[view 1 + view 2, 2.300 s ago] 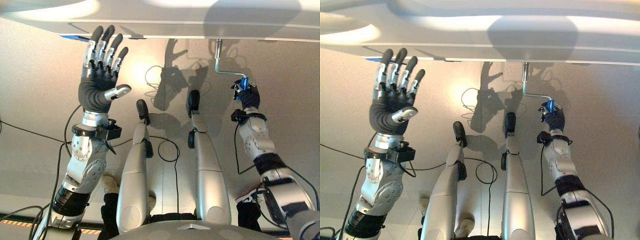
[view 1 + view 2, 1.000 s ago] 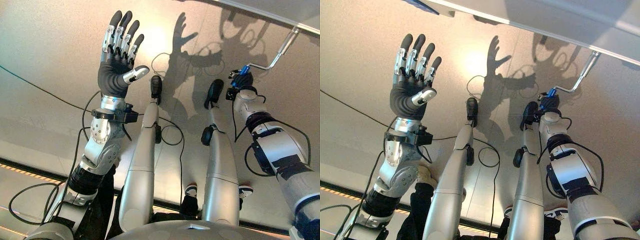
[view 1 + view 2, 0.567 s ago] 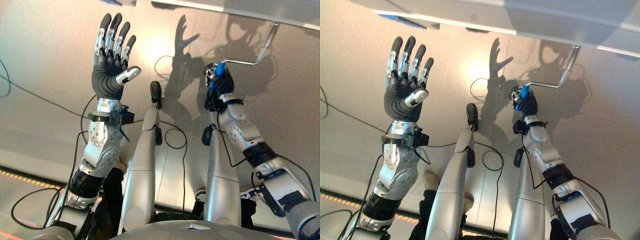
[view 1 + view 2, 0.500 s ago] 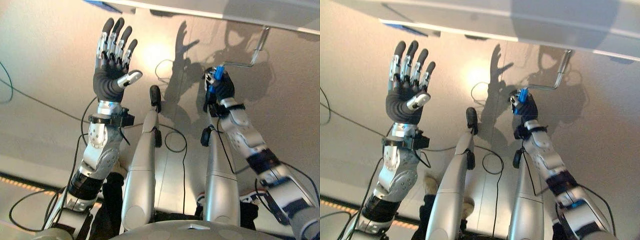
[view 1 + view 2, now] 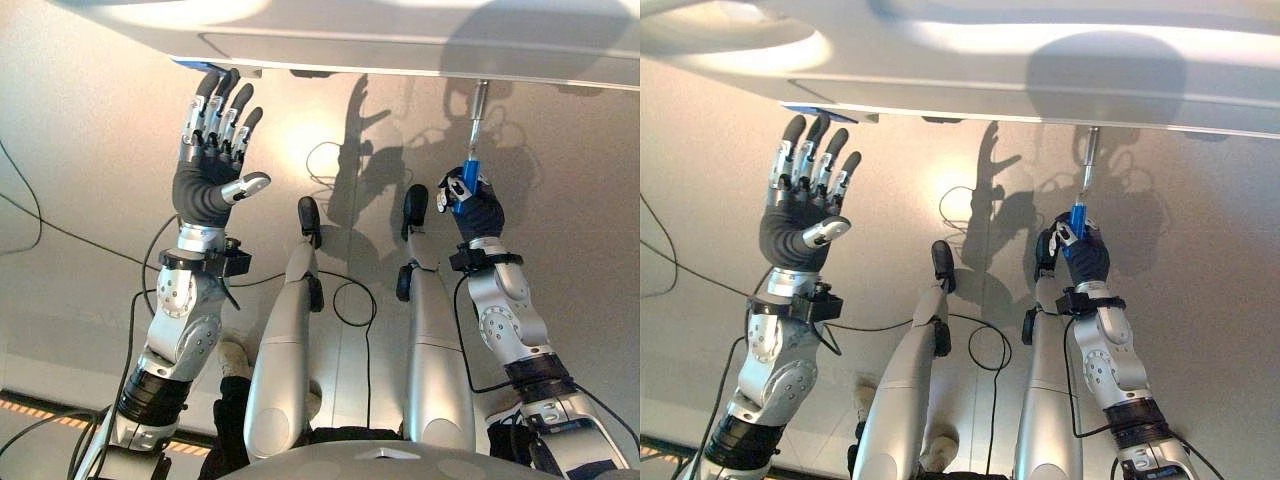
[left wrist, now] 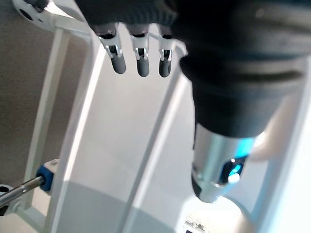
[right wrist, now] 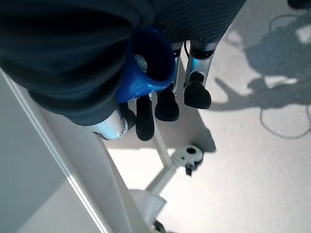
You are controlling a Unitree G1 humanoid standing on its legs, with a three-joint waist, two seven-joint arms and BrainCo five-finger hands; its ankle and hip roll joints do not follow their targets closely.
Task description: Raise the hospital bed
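1. Cranking was the step in hand, judging by the left eye view: the right hand (image 5: 474,208) was curled round the blue grip (image 5: 468,180) of the bed's crank (image 5: 477,108), whose metal shaft ran from just above the fingers up to the underside of the hospital bed (image 5: 400,40). The left hand (image 5: 210,170) was raised with fingers straight and spread, holding nothing, its tips just short of the bed's edge.

2. Right eye view showed the same: blue grip in the right fist, shaft directly beyond it, left palm empty.

3. Left wrist view looked past the left hand's straight fingers (image 6: 138,60) at the white bed frame (image 6: 82,121); nothing lay between fingers and thumb. The crank's shaft showed well off to one side.

4. Right wrist view had the blue grip's end (image 7: 148,60) seated in the palm, dark fingertips (image 7: 167,104) wrapped past it.

5. Next move, as I judge it, called for opening the right hand to let go of the grip.
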